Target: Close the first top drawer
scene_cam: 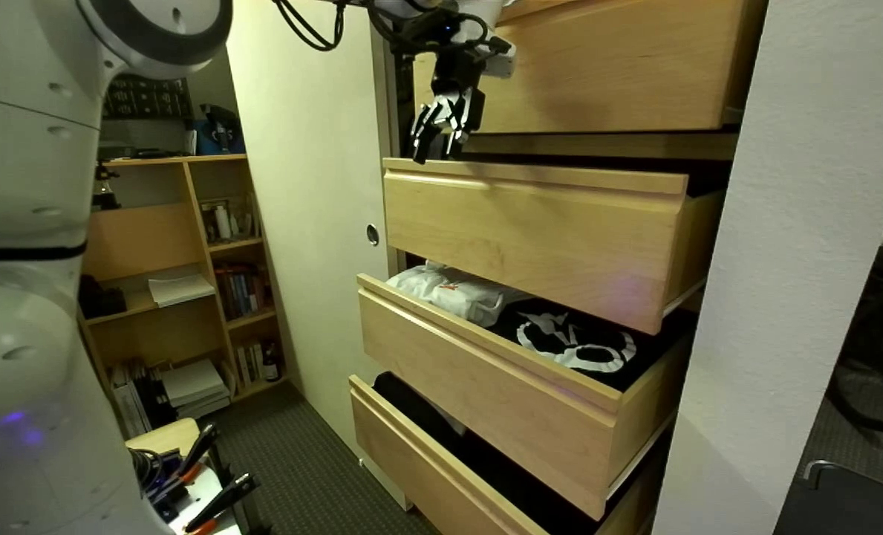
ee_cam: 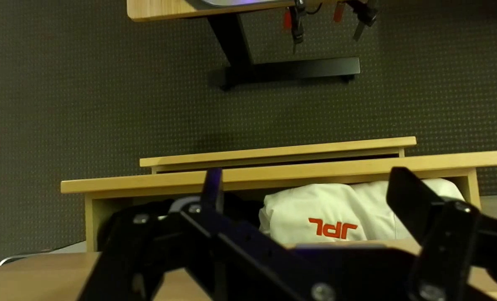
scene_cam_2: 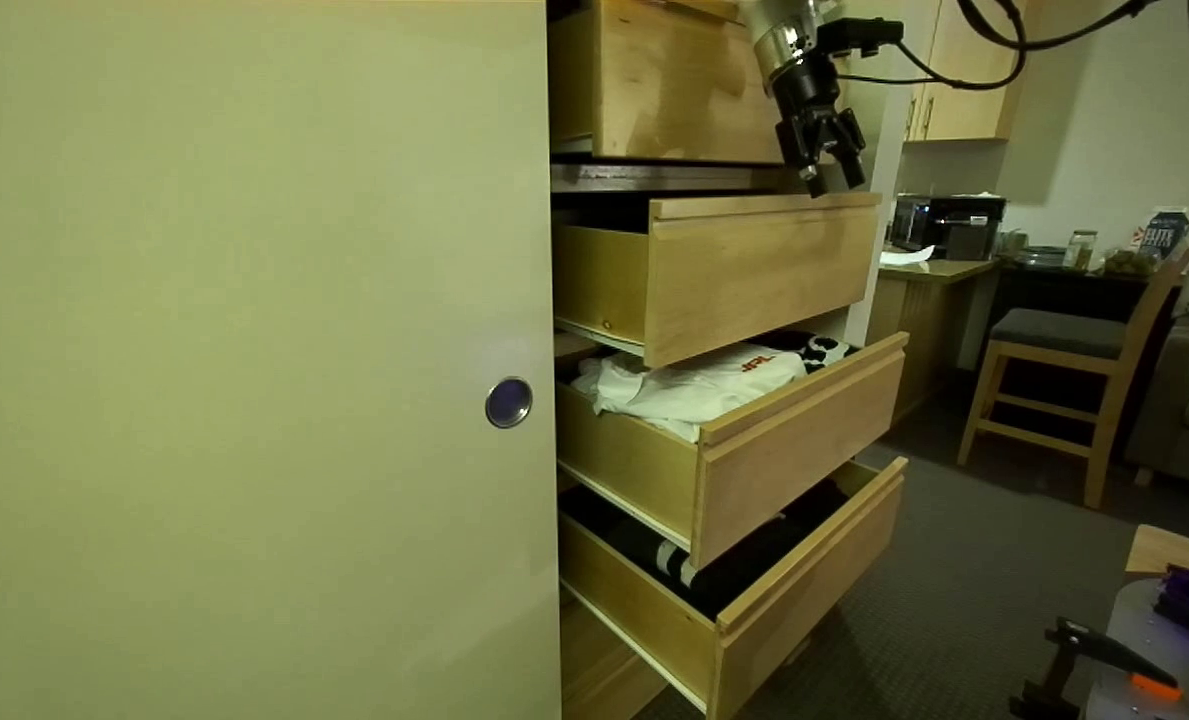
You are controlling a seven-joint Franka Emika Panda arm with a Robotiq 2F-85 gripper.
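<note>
Top drawer (scene_cam: 619, 70), uppermost visible, pulled out above second drawer (scene_cam: 538, 230). Gripper (scene_cam_2: 836, 182) spread, grasping nothing, near lower corner of top drawer's front; contact unclear. Likely step: lining up. Next, probably: press front above bottom edge, push inward.

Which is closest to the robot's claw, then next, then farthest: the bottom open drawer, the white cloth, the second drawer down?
In both exterior views, from the gripper:
1. Second drawer down, just below.
2. White cloth, in the third drawer.
3. Bottom open drawer, under both.
</note>
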